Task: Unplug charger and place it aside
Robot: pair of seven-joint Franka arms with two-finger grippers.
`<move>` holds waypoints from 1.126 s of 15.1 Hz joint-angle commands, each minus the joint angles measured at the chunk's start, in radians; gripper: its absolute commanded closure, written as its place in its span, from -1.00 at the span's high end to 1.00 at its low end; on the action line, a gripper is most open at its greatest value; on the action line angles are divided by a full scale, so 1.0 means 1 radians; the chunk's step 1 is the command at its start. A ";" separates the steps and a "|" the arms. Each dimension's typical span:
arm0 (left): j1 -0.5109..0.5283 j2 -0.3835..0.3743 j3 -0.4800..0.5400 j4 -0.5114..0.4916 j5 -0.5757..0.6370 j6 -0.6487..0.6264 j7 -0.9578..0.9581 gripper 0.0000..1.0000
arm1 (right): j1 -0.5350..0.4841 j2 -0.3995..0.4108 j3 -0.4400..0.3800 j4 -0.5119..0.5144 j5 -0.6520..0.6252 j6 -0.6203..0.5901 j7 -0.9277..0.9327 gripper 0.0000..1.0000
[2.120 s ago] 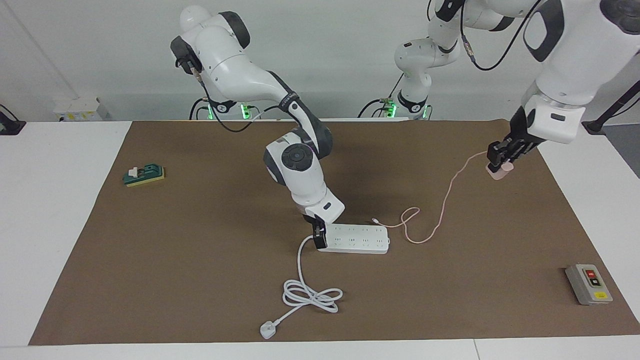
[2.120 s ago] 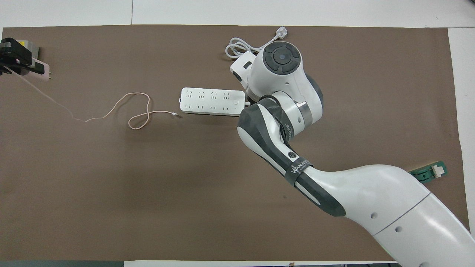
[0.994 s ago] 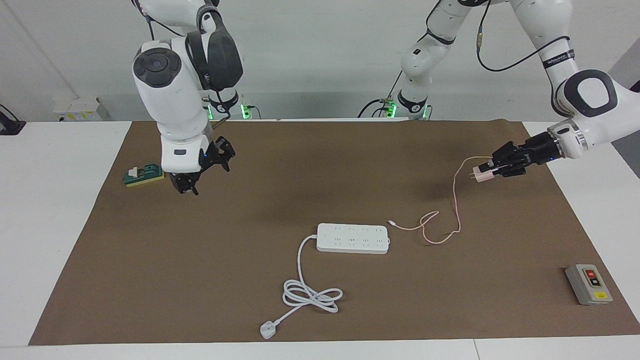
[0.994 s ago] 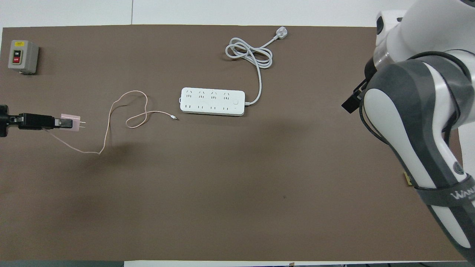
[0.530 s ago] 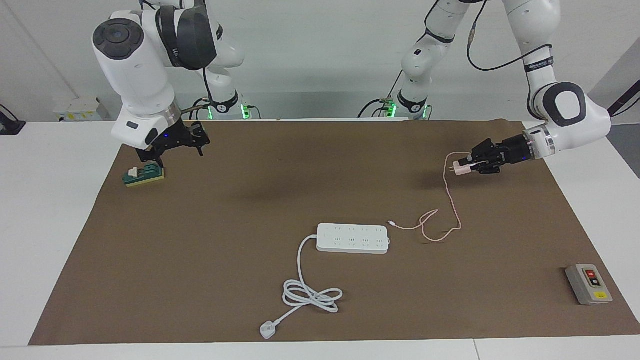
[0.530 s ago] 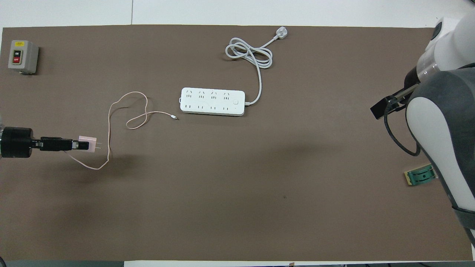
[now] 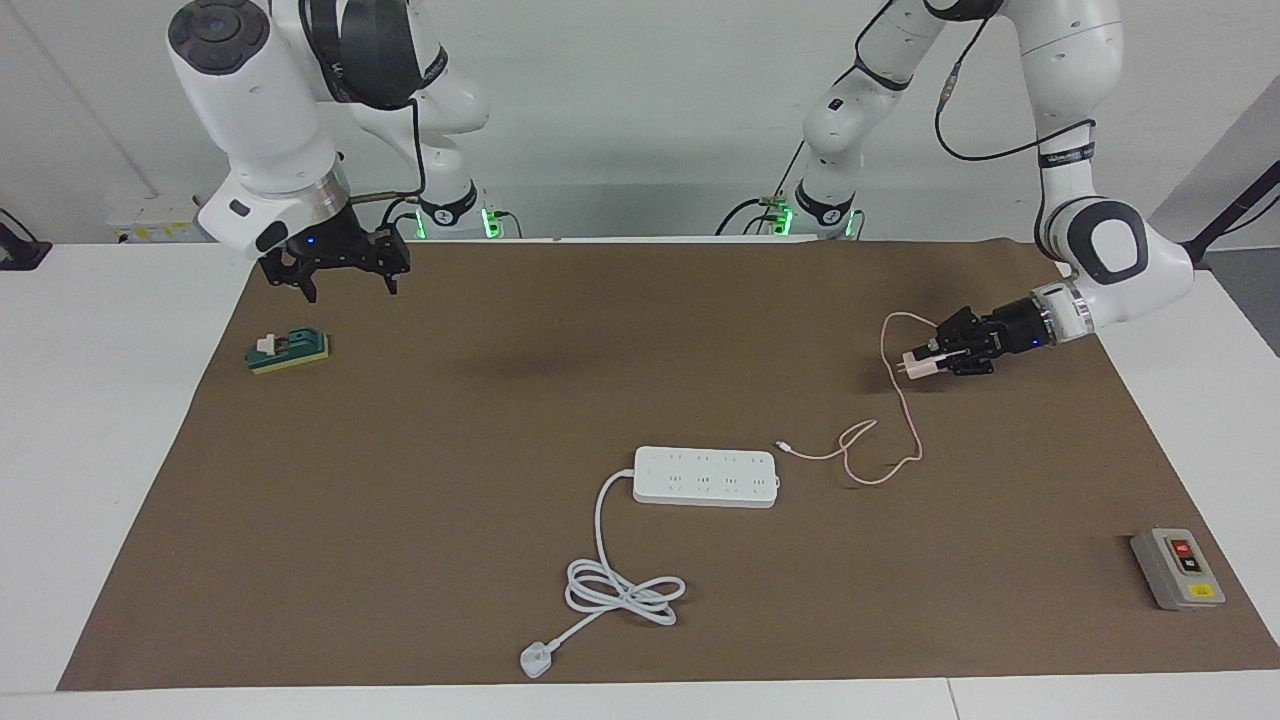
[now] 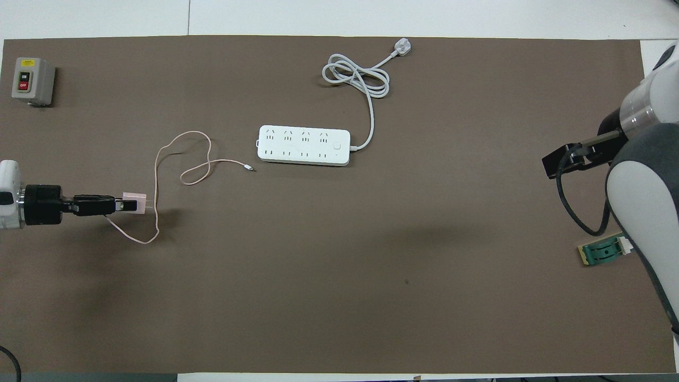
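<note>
The pale pink charger [image 7: 913, 365] [image 8: 135, 202] is unplugged and hangs just over the mat near the left arm's end, with my left gripper [image 7: 935, 358] [image 8: 119, 204] shut on it. Its prongs point toward the table's middle. Its thin pink cable [image 7: 893, 420] [image 8: 156, 175] trails down to the mat and loops. The cable's free tip lies beside the end of the white power strip [image 7: 706, 477] [image 8: 304, 145]. My right gripper [image 7: 340, 280] [image 8: 557, 161] hangs open and holds nothing, over the mat's corner at the right arm's end.
The strip's thick white cord [image 7: 620, 585] lies coiled and ends in a plug [image 7: 537, 660] near the mat's edge farthest from the robots. A grey button box [image 7: 1177, 568] [image 8: 32, 81] sits at the left arm's end. A small green block [image 7: 288, 350] [image 8: 604, 251] lies under the right arm.
My left gripper has lowered the charger closer to the mat and shifted it slightly toward the table's middle. The right arm has drawn back from the power strip to its own end, raised.
</note>
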 commanded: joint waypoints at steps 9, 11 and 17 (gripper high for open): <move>0.028 0.044 0.015 0.014 -0.002 0.026 0.057 0.97 | 0.028 -0.016 -0.070 -0.019 0.061 0.018 0.109 1.00; 0.031 0.044 0.016 0.014 -0.002 0.022 0.057 1.00 | 0.033 -0.042 -0.069 -0.028 0.058 -0.010 0.109 1.00; 0.044 0.050 0.016 0.035 0.037 0.025 0.057 1.00 | 0.028 -0.039 -0.069 -0.034 0.035 0.047 0.101 1.00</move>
